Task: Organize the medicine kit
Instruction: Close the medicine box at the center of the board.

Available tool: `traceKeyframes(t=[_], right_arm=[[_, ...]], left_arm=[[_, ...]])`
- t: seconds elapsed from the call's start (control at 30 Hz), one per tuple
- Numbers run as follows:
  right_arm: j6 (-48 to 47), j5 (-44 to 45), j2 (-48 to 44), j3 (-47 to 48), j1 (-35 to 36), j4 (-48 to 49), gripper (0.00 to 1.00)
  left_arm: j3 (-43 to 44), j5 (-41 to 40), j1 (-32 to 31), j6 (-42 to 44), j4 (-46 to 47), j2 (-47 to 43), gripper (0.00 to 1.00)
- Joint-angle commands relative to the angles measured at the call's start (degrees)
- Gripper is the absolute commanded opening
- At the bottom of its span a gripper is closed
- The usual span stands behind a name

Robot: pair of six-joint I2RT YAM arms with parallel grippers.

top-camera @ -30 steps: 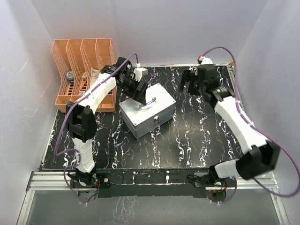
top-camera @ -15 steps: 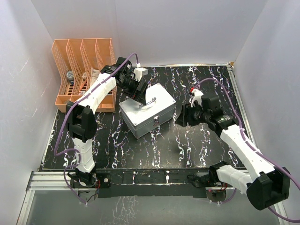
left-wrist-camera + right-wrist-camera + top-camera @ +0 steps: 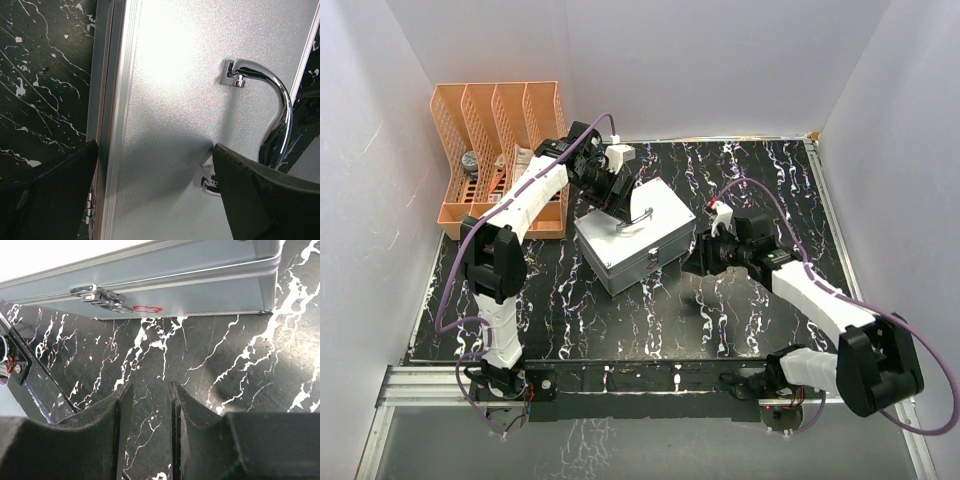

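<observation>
1. My left gripper [image 3: 155, 200] is spread wide with nothing in it, hanging right over the lid of the medicine case [image 3: 165, 100]. One finger [image 3: 50, 195] sits off the lid's ribbed edge, and the other is next to the chrome handle [image 3: 272, 95]. I can't tell if either pad actually touches anything.
2. Both fingers get cut off by the bottom of the wrist view, and the second one partly hides the handle's near mount.
3. My right gripper [image 3: 146, 430] is down to a narrow slit, gripping nothing, low over the table [image 3: 225, 365]. The case's front wall is just ahead of the tips, not touching them.
4. That wall runs out of frame, so I only see one latch [image 3: 100, 296] and a small red mark [image 3: 148, 309] I can't read.
5. Textures: pebbled silvery metal lid, ribbed trim, curved shiny handle, black marble-look tabletop with white veins, matte black fingers.
6. Way off beyond my left arm there's an orange slotted rack [image 3: 495, 120], contents too small to make out.
</observation>
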Motion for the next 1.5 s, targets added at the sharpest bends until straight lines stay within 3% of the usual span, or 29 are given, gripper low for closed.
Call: traceKeyframes(t=[0.0,0.13,0.6,1.0,1.23,1.47], right_arm=[[-2.29,-2.66,5.31,2.97,1.15,7.76,0.31],[-3.01,-2.86,11.18,4.78,1.51,9.15,0.20],[11.90,0.11,16.44,0.49,2.53,28.84,0.14],[18.95,2.65,16.13,-4.12,4.34,35.06,0.15],[7.35,-3.56,13.94,-3.48,5.14,28.38,0.32],[-11.49,-6.92,10.62,-0.17,5.12,12.49,0.75]], left_arm=[[-1.10,0.65,-0.79,1.15,-4.67,-0.07,0.94],[-0.66,0.83,-0.88,1.02,-4.59,0.42,0.94],[0.82,0.66,-0.84,1.19,-5.76,1.74,0.94],[2.61,0.88,-0.84,1.32,-6.54,3.08,0.94],[2.18,1.06,-0.81,1.84,-6.83,2.93,0.94],[2.14,1.29,-0.84,2.47,-7.25,3.20,0.94]])
